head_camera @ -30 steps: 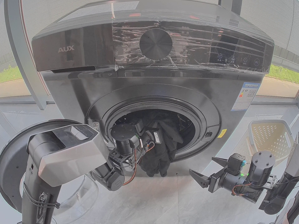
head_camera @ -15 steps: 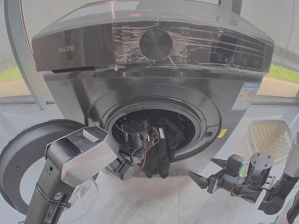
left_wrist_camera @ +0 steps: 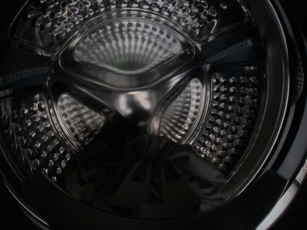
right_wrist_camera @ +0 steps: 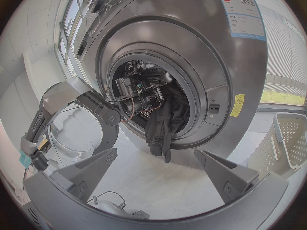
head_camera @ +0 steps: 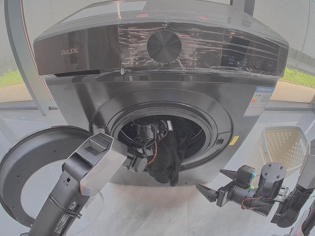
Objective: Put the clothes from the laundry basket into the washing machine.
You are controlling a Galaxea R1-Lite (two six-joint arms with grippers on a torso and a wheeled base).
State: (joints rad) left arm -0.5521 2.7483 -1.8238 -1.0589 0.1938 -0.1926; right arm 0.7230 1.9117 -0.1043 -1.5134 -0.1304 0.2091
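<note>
Head view first: the washing machine (head_camera: 164,92) is seen front-on, its round door (head_camera: 29,161) swung fully open on the robot's left. A black garment (head_camera: 167,161) is draped over the lower rim of the opening, its upper part inside and its limp, creased lower end dangling outside down the front panel, just above the floor. The left gripper (head_camera: 163,130) is pushed into the opening right beside the cloth; whether it is open or closed cannot be told. Off to the right, the right gripper (head_camera: 210,180) is held low over the floor, spread wide with nothing in it, well apart from the garment. Behind it the pale laundry basket (head_camera: 264,138) is seen beside the machine, its perforated inner wall showing. Over to the left wrist view: the steel drum (left_wrist_camera: 128,48) is seen from inside the opening, and dark cloth is bunched low at its front. Right wrist view now: the same garment is shown spilling from the opening, folded and hanging in two narrow tails, with the basket at the edge.
</note>
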